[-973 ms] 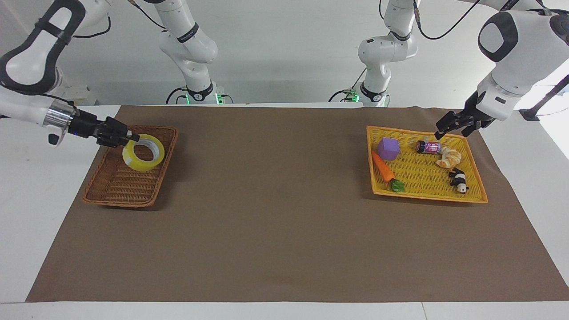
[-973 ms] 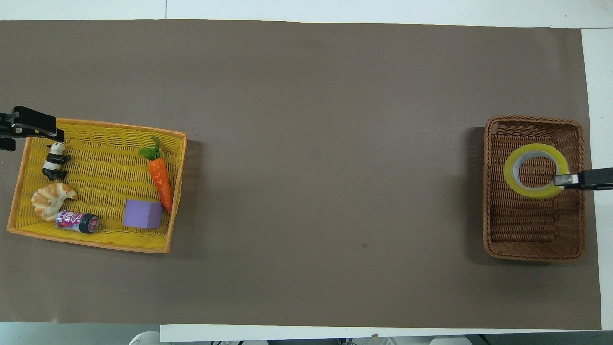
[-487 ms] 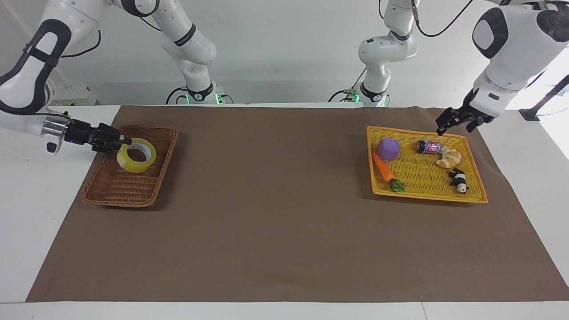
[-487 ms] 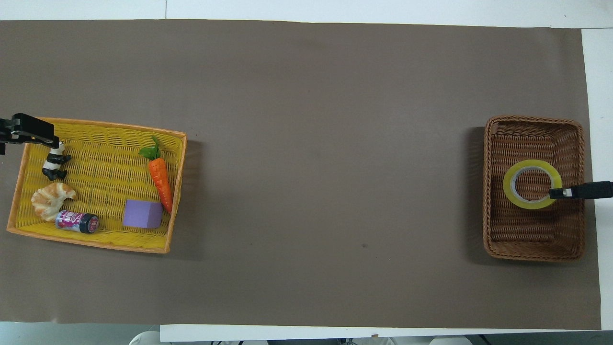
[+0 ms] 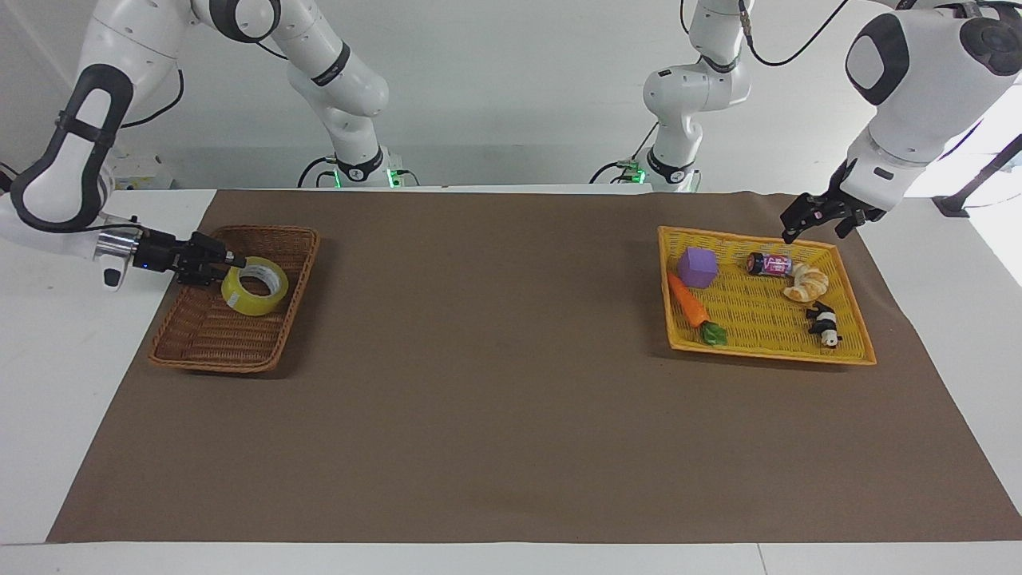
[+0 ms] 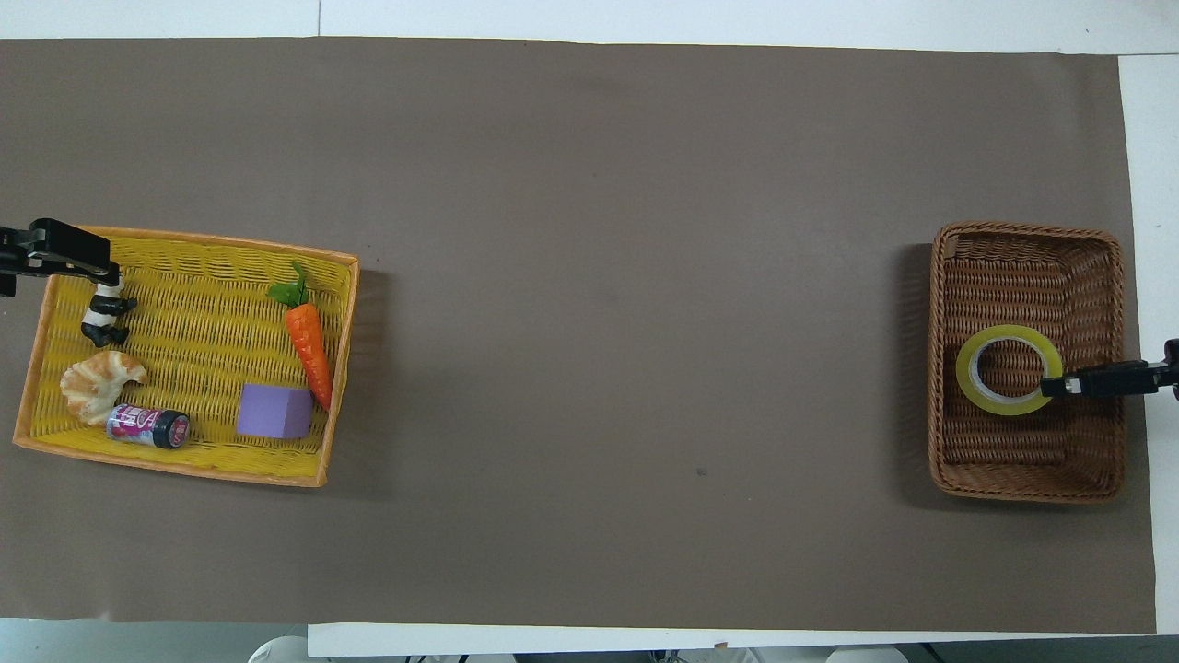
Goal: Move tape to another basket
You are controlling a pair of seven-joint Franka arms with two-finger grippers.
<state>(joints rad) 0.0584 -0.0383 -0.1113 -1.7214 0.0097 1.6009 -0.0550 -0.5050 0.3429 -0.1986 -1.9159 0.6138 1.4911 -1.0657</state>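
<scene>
The yellow tape (image 5: 249,300) sits low inside the brown wicker basket (image 5: 215,363) at the right arm's end of the table, tilted against my right gripper. My right gripper (image 5: 230,262) reaches in over the basket's outer rim and is opening at the roll's edge. In the overhead view the tape (image 6: 969,373) lies near the middle of the basket (image 6: 1027,230), with my right gripper (image 6: 1055,387) at its rim. My left gripper (image 5: 810,231) is open and empty, raised over the corner of the yellow tray; it also shows in the overhead view (image 6: 64,258).
The shallow yellow mesh tray (image 5: 766,347) at the left arm's end holds a purple block (image 5: 698,267), a carrot (image 5: 688,301), a small can (image 5: 768,264), a croissant (image 5: 808,283) and a panda figure (image 5: 824,325). A brown mat (image 5: 495,383) covers the table.
My right gripper has lowered the tape from above the basket's rim down into the basket. My left gripper has barely moved.
</scene>
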